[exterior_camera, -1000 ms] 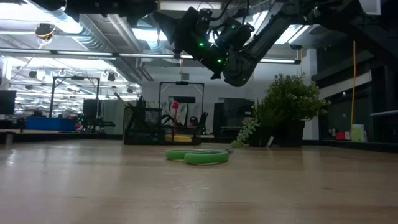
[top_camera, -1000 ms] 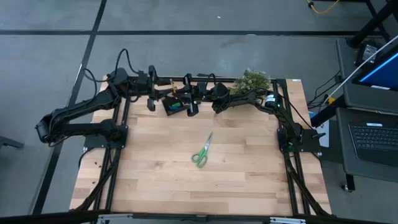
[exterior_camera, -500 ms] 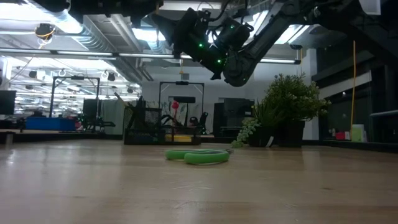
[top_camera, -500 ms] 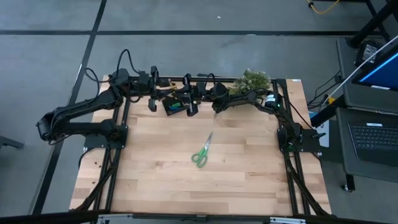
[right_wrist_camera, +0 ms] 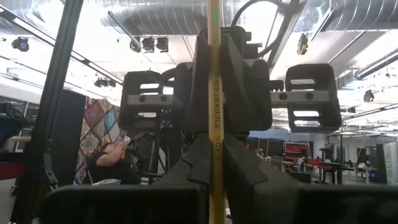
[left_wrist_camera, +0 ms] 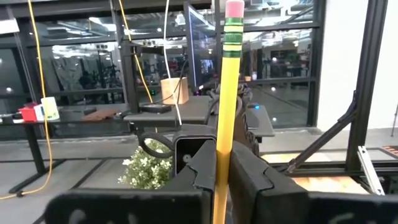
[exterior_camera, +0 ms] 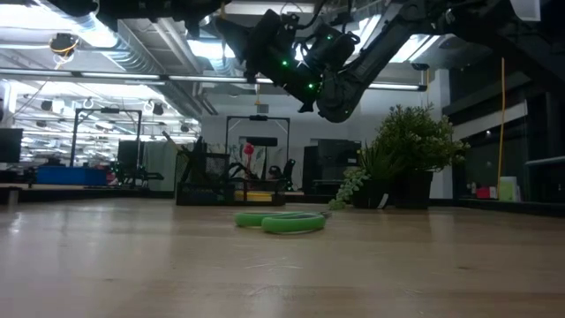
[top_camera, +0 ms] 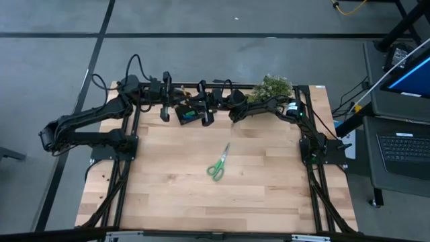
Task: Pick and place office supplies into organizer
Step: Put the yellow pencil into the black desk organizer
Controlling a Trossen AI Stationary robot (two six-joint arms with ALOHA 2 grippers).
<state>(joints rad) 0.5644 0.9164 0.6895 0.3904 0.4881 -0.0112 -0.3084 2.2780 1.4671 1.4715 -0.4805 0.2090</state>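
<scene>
- The left hand (left_wrist_camera: 222,155) has just narrowed its fingers onto the wooden pencil (left_wrist_camera: 225,124). In its wrist view the shaft stands upright and is pinched between them, eraser end up.
- The right hand (right_wrist_camera: 216,155) is likewise clamped on that pencil. In its own wrist view the yellow shaft runs up between its fingers and into the left hand facing it just beyond.
- Neither arm has shifted in the overhead view over the last second; only the left hand's grip has changed.
- My reading is that this is a hand-over caught midway. With two hands on one pencil, the right would have to let go before the left can carry it off.
- The organizer (top_camera: 189,114) sits just below and between the two hands. The green-handled scissors (top_camera: 217,165) lie flat on the desk (top_camera: 168,188), well apart from both hands, and are not yet put away.
- The hands hang over much of the organizer from above, so I cannot tell its compartments or contents, beyond a green patch.
- The pencil's lower end is cut off in both wrist views.
- From above the pencil itself is too small to pick out between the hands.
- I cannot find any pen, sticky-note pad or small blue piece.
</scene>
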